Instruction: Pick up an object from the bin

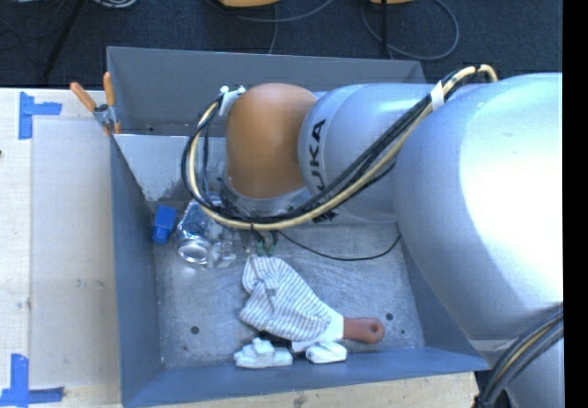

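My gripper (206, 232) reaches down into the bin's left part from under the orange wrist cover, mostly hidden by the wrist and cables; on the floor there lies a shiny silver can-like object. A small blue block (163, 223) lies just to its left, close to the bin's left wall. Right below and to the right of the gripper lies a crumpled white cloth with thin dark stripes (280, 299). Whether anything sits in the gripper is hidden by the cover and the glare.
A brown rounded handle (364, 332) sticks out from under the cloth near the front wall. Two small white pieces (263, 356) (326, 353) lie along the front edge. The big arm covers the bin's right and back.
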You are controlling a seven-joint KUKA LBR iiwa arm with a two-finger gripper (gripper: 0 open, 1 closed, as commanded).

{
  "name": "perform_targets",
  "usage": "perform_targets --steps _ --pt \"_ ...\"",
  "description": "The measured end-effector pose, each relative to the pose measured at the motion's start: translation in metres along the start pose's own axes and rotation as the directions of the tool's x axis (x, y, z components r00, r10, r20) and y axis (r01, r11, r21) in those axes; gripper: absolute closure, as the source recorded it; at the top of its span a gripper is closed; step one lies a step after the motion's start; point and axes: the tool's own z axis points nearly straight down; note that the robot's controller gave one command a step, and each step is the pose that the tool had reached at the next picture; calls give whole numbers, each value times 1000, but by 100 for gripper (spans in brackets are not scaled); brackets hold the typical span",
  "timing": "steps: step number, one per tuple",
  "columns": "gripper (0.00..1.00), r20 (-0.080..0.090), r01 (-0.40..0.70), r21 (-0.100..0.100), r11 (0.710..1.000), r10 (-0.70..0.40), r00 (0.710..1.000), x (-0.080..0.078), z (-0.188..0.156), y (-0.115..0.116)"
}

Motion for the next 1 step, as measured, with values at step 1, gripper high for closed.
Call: perform_targets --steps 1 --pt "100 11 17 2 1000 -17 1000 2 -39 -3"
